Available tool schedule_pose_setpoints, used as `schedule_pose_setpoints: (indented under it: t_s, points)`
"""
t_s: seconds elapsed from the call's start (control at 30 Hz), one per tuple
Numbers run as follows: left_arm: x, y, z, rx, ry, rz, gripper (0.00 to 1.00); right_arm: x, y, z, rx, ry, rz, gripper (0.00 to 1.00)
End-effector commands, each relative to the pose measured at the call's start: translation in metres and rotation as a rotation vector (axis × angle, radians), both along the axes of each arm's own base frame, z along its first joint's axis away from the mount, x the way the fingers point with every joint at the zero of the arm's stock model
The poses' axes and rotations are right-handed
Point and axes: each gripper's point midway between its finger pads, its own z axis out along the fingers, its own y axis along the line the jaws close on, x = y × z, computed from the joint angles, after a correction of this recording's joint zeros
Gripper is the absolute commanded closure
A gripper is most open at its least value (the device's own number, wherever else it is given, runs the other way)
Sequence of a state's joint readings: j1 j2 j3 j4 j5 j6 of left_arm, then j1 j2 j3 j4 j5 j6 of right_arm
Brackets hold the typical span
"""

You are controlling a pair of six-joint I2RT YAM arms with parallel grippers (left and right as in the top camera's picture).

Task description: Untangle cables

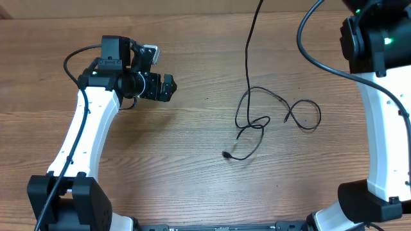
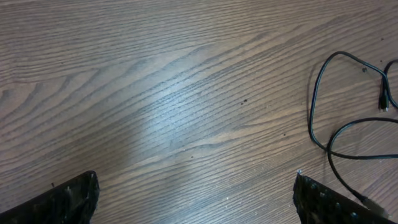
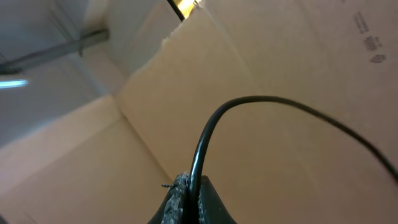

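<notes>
The cables (image 1: pixel 250 120) are thin black cords lying knotted in loops on the wooden table right of centre. One plug end (image 1: pixel 227 154) lies at the front, and one strand rises off the top edge of the overhead view. My left gripper (image 1: pixel 168 88) is open and empty, hovering left of the tangle. In the left wrist view (image 2: pixel 196 199) its fingers are spread wide and the cable loops (image 2: pixel 323 124) lie at the right edge. My right gripper (image 3: pixel 191 186) is shut on a black cable (image 3: pixel 261 102) and points up towards cardboard. It is outside the overhead view.
The wooden table (image 1: pixel 180 147) carries only the cords. The right arm (image 1: pixel 376 96) stands along the right edge, with a thick black robot wire (image 1: pixel 314 58) curving beside it. The left arm (image 1: pixel 83 135) crosses the left side. Cardboard boxes (image 3: pixel 298 56) fill the right wrist view.
</notes>
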State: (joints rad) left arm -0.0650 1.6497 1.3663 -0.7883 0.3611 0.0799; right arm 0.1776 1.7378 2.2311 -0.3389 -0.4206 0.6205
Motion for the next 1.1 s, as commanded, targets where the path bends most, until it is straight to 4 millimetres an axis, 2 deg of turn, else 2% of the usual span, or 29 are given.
schedule_pose_setpoints:
  t_s: [0.0, 0.23, 0.37, 0.47, 0.53, 0.63, 0.7, 0.8, 0.83, 0.9, 1.07]
  points:
    - [0.005, 0.000, 0.008, 0.001, -0.022, 0.007, 0.00, -0.014, -0.016, 0.019, -0.057, -0.083, -0.048, 0.96]
    - [0.005, 0.000, 0.008, 0.001, -0.022, 0.007, 0.00, -0.014, -0.039, 0.014, -0.062, -0.041, -0.094, 0.96]
    - [0.005, 0.000, 0.009, 0.001, -0.024, 0.007, 0.00, -0.025, -0.056, 0.021, -0.065, -0.039, -0.125, 0.96]
    - [0.016, -0.001, 0.016, -0.004, -0.079, 0.008, 0.00, -0.036, -0.070, 0.028, -0.070, -0.053, -0.139, 0.96]
    - [0.015, -0.008, 0.019, -0.064, -0.065, 0.020, 0.00, -0.044, -0.083, 0.032, -0.075, -0.058, -0.159, 0.96]
    - [0.003, -0.040, 0.026, -0.216, -0.033, -0.083, 0.00, -0.050, -0.105, 0.033, -0.083, -0.050, -0.194, 0.96]
    - [-0.006, -0.054, 0.022, -0.235, 0.003, -0.123, 0.00, -0.052, -0.117, 0.032, -0.087, -0.042, -0.213, 0.96]
    - [-0.021, -0.083, 0.006, -0.208, 0.046, -0.227, 0.00, -0.055, -0.129, 0.030, -0.093, -0.034, -0.203, 0.96]
    - [-0.029, -0.102, -0.004, -0.192, 0.065, -0.295, 0.00, -0.056, -0.132, 0.030, -0.099, -0.034, -0.194, 0.96]
    - [-0.038, -0.124, -0.017, -0.171, 0.070, -0.395, 0.00, -0.058, -0.136, 0.029, -0.104, -0.033, -0.189, 0.96]
    - [-0.057, -0.166, -0.047, -0.124, 0.044, -0.632, 0.01, -0.060, -0.150, 0.028, -0.094, -0.018, -0.199, 0.96]
